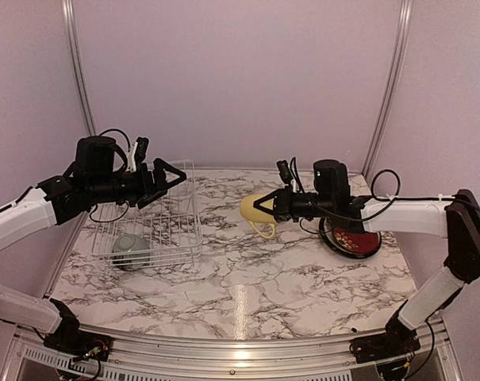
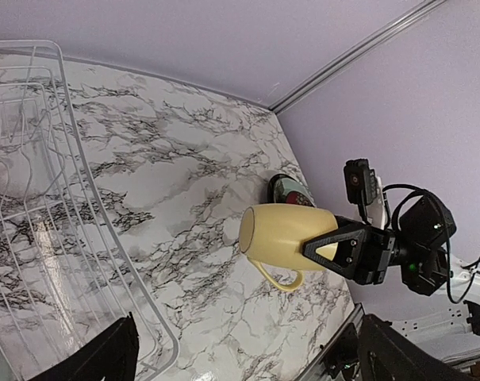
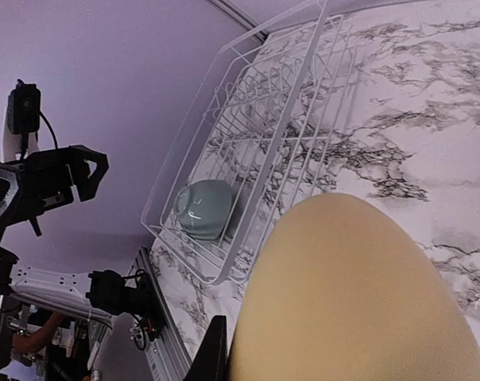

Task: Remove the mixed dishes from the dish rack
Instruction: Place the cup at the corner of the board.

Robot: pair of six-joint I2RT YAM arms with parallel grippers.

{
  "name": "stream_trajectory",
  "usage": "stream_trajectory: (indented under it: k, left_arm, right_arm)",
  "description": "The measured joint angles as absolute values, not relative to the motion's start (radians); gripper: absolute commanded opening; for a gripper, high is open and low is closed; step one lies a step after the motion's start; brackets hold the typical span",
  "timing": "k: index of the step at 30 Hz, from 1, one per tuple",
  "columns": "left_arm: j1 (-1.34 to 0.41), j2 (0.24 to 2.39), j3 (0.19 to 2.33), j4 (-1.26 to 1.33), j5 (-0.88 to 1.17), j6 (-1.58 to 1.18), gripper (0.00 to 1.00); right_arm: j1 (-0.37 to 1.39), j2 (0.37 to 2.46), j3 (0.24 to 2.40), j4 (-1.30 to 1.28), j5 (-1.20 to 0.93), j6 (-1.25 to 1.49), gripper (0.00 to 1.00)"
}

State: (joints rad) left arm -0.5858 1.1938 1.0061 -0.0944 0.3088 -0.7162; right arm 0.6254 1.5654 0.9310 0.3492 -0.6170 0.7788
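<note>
**Mug gripped between rack and plate**

Top view: the pale yellow mug (image 1: 257,210) is clamped in the right pincer (image 1: 273,208) near the centre of the counter (image 1: 247,286). It is turned sideways, with its base toward 9 o'clock and its handle hanging down. The white wire dish rack (image 1: 176,230) is seen at 9 o'clock of the mug, and the pale-green bowl (image 1: 130,248) rests in its 7 o'clock corner. The left pincer (image 1: 170,176) is held open over the rack, gripping nothing. A red-centred plate (image 1: 352,240) lies at 3 o'clock, beneath the right arm.
</note>
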Motion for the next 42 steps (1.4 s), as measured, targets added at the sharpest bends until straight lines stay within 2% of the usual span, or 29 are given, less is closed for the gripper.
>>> stream_trajectory:
  k: [7,12,16,22,32,35,42]
  left_arm:
    - [-0.586,1.184,1.042,-0.196,0.223,-0.661,0.99]
    - [-0.586,1.184,1.048,-0.216,0.204,-0.643,0.99]
    - [-0.586,1.184,1.048,-0.218,0.191,-0.633,0.99]
    - [-0.586,1.184,1.041,-0.211,0.178,-0.627,0.99]
    - [-0.586,1.183,1.025,-0.218,0.147,-0.624,0.99]
    - [-0.586,1.183,1.025,-0.228,0.138,-0.619,0.99]
    - [-0.586,1.184,1.029,-0.267,0.102,-0.594,0.99]
  right_arm:
    - [0.626,1.519,1.048,-0.192,-0.292,0.432,0.0]
    - [0.626,1.542,1.131,-0.533,-0.087,0.317,0.0]
    - [0.63,1.546,1.141,-0.717,-0.008,0.287,0.0]
    - [0.636,1.545,1.111,-0.846,0.014,0.268,0.0]
    - [0.625,1.547,1.05,-0.846,0.006,0.265,0.0]
    - [0.624,1.549,1.05,-0.846,0.006,0.265,0.02]
    - [0.624,1.558,1.045,-0.846,0.011,0.262,0.17]
